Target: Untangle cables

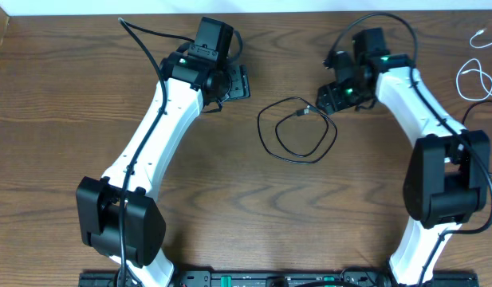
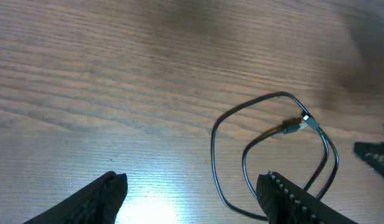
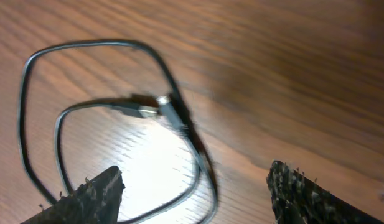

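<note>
The black cable (image 1: pixel 303 112) lies flat on the table (image 1: pixel 230 199), about midway between the left and right edges and somewhat nearer the far edge than the near one. It makes a loose loop with a smaller loop inside it, and its two plugs (image 2: pixel 300 124) meet end to end close to the far side of the loop. Whether the plugs are joined or only touching, you cannot tell from these views.

The white cable (image 1: pixel 458 78) lies well apart from it, by the right edge near the far right corner. It is bent into an open loop, with part of it running past the edge of the overhead view. The two cables do not touch.

Your left gripper (image 2: pixel 193 186) has its jaws wide apart and holds nothing. Bare wood shows between its fingers (image 2: pixel 111 190), and the black cable lies just off to its right, passing close by the right fingertip in the wrist view. The fingertip does not touch it.

Your right gripper (image 3: pixel 196 174) sits just beside the right side of the loop, close to the plugs. Its jaws are also apart, with nothing clamped. In its wrist view the cable lies on the wood ahead of and between the fingers (image 3: pixel 95 193). That view is blurred, so you cannot tell whether either tip touches the cable.
</note>
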Controlling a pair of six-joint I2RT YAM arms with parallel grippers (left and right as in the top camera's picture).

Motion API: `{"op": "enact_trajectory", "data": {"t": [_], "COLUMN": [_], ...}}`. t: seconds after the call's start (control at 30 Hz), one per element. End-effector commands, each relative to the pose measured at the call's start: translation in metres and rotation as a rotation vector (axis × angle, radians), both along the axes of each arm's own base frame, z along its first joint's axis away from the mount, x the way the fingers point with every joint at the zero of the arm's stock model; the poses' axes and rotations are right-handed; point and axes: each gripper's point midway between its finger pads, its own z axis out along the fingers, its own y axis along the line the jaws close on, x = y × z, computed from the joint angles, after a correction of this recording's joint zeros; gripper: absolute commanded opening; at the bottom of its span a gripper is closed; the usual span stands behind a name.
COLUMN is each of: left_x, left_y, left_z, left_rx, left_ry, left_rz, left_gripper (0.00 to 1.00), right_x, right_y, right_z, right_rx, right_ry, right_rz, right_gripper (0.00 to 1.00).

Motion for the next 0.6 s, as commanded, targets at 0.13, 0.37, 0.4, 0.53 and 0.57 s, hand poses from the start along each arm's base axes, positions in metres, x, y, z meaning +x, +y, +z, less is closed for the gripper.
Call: {"op": "enact_trajectory", "data": {"t": [0.13,0.37,0.4,0.53,0.57], "left_x": [0.002,0.001,0.001,0.0,0.0], "left_y": [0.006,0.006,0.006,0.007,0.007], "left_z": [0.002,0.001,0.001,0.0,0.0], "left_rx": [0.02,0.023,0.022,0.025,0.024], "left_ry": [-0.008,-0.003,-0.003,0.003,0.003], "left_rz": [-0.006,-0.006,-0.006,-0.006,-0.007], "left_gripper": [0.72,0.72,0.72,0.72,0.72], "right_x": [-0.018,-0.034,-0.035,-0.035,-0.035], "right_y": [0.001,-0.008,-0.009,-0.004,-0.003], "right_z": [-0.032,-0.054,-0.055,-0.055,-0.055], "right_rx": [-0.093,-0.123,-0.132,-0.142,-0.148], "right_ry": [0.147,0.28,0.281,0.269,0.26], "right_rz": [-0.175,-0.388,-0.4,-0.372,-0.34], "right_gripper": [0.59,0.39,0.39,0.42,0.42]}}
